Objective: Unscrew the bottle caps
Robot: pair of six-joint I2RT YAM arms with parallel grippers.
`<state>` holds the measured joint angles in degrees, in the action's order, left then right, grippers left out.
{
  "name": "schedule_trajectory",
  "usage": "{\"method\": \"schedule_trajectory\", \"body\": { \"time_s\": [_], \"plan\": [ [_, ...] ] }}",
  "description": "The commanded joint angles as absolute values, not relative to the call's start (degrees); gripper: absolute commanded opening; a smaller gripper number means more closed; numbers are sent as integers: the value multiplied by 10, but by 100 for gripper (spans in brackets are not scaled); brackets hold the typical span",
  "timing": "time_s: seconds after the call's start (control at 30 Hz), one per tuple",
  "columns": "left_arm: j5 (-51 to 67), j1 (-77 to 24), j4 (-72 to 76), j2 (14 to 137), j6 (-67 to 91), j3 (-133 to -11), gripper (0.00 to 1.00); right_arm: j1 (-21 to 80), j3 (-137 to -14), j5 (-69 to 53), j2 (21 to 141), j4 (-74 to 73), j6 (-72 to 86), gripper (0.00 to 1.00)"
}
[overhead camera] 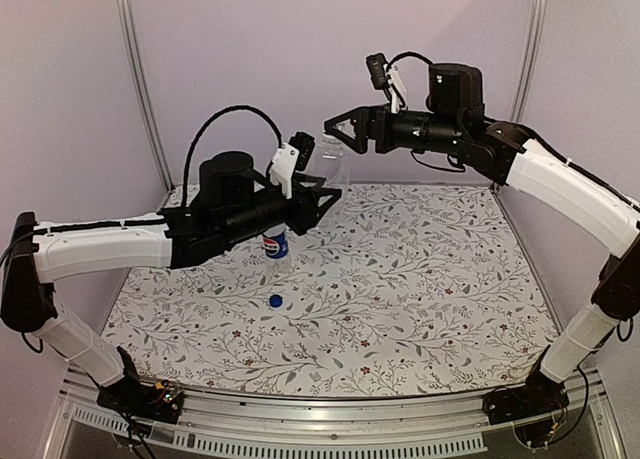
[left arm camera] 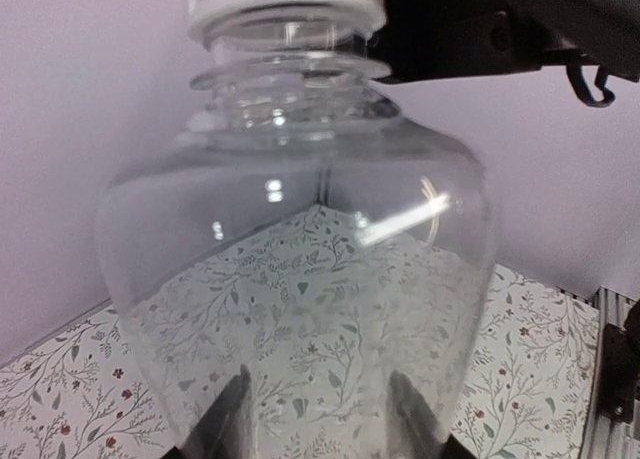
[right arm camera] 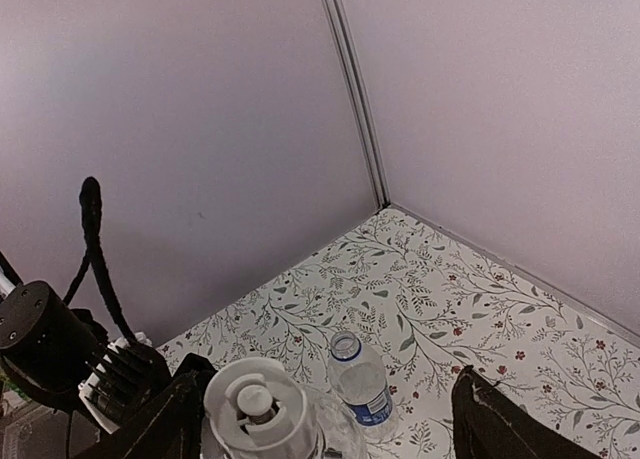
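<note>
One bottle, the shorter plain bottle (left arm camera: 300, 279), was held off the flowered table (overhead camera: 430, 279), above its far middle, cap end up. The left gripper (overhead camera: 318, 197) was clamped on the bottle's lower body, and in the left wrist view we saw its fingers (left arm camera: 225, 424) pressed against the clear wall on either side. The white cap (right arm camera: 262, 409) sat on the bottle's neck. The right gripper (right arm camera: 325, 419) reached in from the right at cap height with its jaws apart, one finger on each side of the cap. In the right wrist view the finger on the left lay just beside the cap's rim and the other stood well clear of it. We could not tell whether the nearer finger touched the cap. The taller Pepsi bottle (overhead camera: 277, 245) stood upright on the table, below and a little left of the lifted one, and in the top view it was partly hidden under the left arm. From the right wrist camera its mouth looked uncapped, with a blue ring round the neck. The blue cap (overhead camera: 275, 301) lay alone on the table, nearer to us than the Pepsi bottle and apart from it.
</note>
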<state>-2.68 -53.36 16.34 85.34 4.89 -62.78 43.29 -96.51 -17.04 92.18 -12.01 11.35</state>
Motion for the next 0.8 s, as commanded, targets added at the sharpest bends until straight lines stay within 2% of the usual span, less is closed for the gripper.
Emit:
{"method": "schedule_trajectory", "body": {
  "time_s": [0.0, 0.37, 0.63, 0.77],
  "plan": [
    [-37, -541, 172, 855, 33, -619, 26, 441, -993, -178, 941, -129, 109, 82],
    [-35, -543, 168, 863, 32, -620, 26, 444, -994, -209, 953, -126, 110, 52],
    [-29, -543, 165, 858, 27, -621, 26, 444, -988, -235, 950, -124, 104, 23],
    [23, -541, 174, 842, 15, -612, 26, 441, -975, -275, 936, -120, 74, 7]
  ]
}}
